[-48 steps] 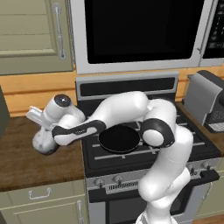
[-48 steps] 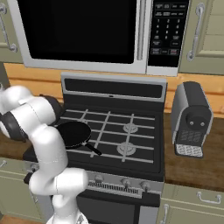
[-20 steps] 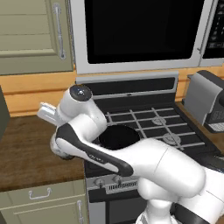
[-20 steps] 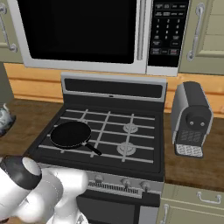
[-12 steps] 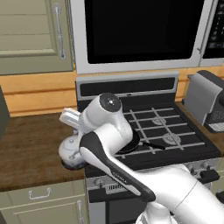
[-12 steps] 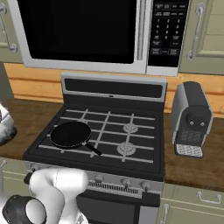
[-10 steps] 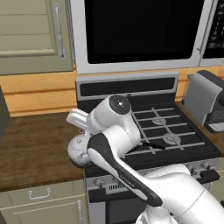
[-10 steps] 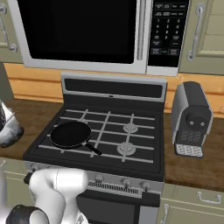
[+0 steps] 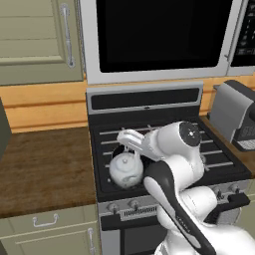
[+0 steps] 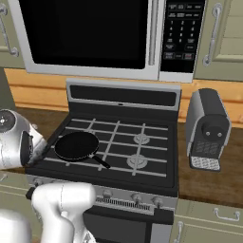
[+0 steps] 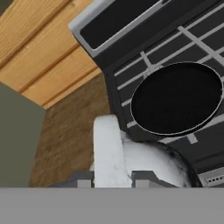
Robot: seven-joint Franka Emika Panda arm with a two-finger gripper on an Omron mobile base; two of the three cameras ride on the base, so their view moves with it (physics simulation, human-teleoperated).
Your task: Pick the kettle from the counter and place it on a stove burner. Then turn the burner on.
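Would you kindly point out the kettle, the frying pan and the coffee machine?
kettle (image 9: 125,171), left base view, on its rounded body.
frying pan (image 10: 76,145), right base view, middle of its black inside.
coffee machine (image 10: 209,127), right base view, on its front face.

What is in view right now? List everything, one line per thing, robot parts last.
kettle: one, white with grey markings, hanging by its handle over the stove's front left.
frying pan: one, black, on the front left burner.
stove: one, black with grey grates, between counters.
stove burner: two bare ones seen, pale grey, right side.
microwave: one, silver, above the stove.
coffee machine: one, grey, right counter.
gripper: one, shut on the kettle's handle.
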